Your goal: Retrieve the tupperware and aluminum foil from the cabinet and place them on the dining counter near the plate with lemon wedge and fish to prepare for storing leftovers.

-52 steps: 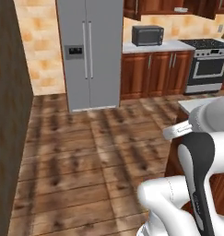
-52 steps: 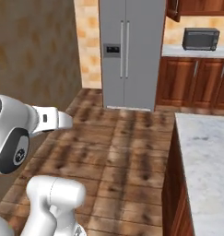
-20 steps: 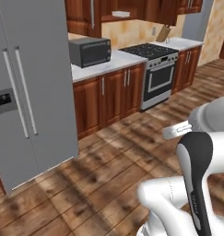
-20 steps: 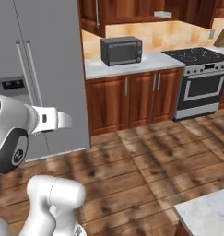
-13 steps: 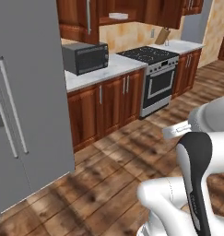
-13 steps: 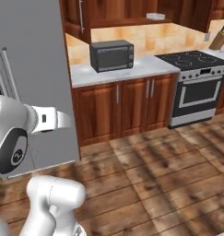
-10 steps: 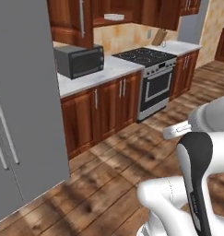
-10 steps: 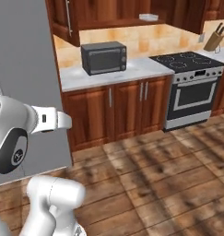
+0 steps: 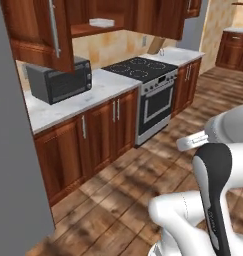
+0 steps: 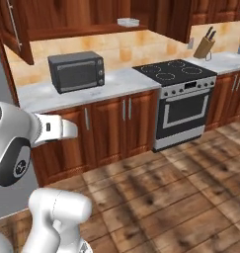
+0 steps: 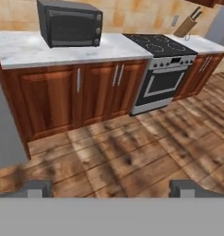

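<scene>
Toaster oven (image 10: 76, 72) on the left, stove (image 10: 183, 101) on the right, and up on the open cabinet (image 10: 82, 30) shelf sits the tupperware (image 10: 128, 22) — likely light, stiff, a bit slick, best pinched across its rim — while the gripper (image 11: 112, 188) hangs wide open, empty.

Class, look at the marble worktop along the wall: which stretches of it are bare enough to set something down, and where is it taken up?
The worktop is bare between the toaster oven and the stove, and again on the oven's other side toward the fridge. Past the stove, the knife block stands at the back, with bare marble before it.
</scene>
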Available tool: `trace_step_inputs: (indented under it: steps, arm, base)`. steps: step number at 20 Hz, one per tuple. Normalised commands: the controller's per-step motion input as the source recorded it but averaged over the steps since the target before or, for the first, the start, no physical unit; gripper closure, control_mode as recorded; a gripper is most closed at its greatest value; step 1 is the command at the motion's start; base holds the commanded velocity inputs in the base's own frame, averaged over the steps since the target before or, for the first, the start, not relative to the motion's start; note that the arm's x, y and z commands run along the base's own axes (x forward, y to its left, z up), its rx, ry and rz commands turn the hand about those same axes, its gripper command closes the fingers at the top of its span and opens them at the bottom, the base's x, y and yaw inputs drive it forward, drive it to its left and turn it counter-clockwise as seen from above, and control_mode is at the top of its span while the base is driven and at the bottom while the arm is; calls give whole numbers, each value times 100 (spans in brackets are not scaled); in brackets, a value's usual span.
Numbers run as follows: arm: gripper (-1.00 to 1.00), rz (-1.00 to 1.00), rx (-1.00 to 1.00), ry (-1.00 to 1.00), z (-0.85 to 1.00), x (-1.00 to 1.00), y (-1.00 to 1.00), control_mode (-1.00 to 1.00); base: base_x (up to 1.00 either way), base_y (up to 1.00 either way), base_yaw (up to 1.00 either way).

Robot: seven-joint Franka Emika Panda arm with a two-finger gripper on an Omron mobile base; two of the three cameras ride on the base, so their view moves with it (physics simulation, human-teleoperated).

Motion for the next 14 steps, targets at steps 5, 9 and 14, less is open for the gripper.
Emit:
trace_step_inputs:
  steps: [5,9,14]
  arm:
    - [-100,0,0,0,0,0,0,100]
    - [-100,0,0,0,0,0,0,100]
    - [-100,0,0,0,0,0,0,100]
  base:
    - [100,-16,-12]
    - [100,-14,1]
    - [100,-34,17]
